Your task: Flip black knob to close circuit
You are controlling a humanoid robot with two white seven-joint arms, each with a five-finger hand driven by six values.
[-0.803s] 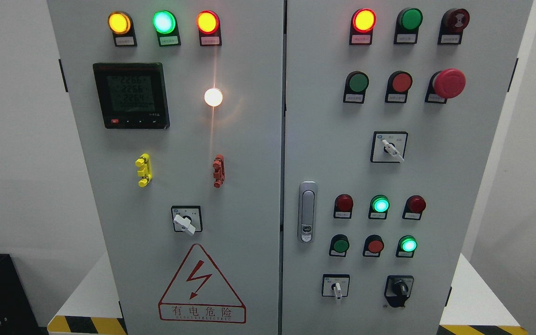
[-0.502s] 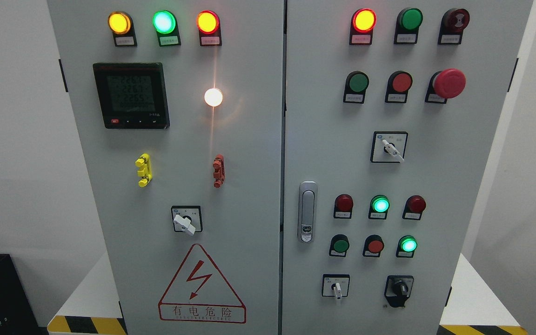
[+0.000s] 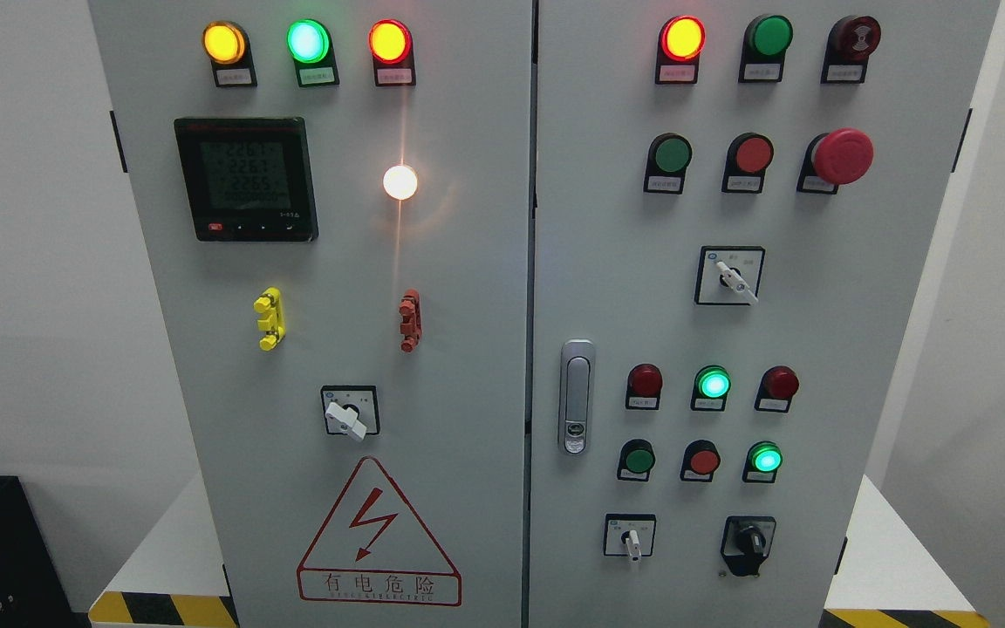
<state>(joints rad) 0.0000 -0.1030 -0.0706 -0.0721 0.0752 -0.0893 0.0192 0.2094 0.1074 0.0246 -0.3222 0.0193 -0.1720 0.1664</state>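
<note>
Nothing on the cabinet has shifted since the earlier frames; only the faint digits on the black-framed digital meter (image 3: 245, 179) at the upper left read differently, and no arm has entered the head view. Neither hand is in sight, so whether the fingers are spread or curled cannot be told.

The small black rotary knob (image 3: 748, 542) sits at the lower right of the grey metal cabinet's right-hand door (image 3: 869, 349), on a black plate, near the bottom edge of the picture. Its grip bar stands roughly upright. Just to its left is a white-levered selector switch on a white plate (image 3: 631, 536), and directly above it glows a lit green round indicator lamp (image 3: 765, 458). A silver door handle (image 3: 576, 397) lies further left, near the seam between the doors.

Judging from this layout, the task has not begun: the knob looks untouched. Since it lies well to the right of the picture's middle and low down, the right arm, which would come in from the lower right, seems the nearer one to reach it, approaching upward and pinching across the bar's upright axis before twisting.
</note>
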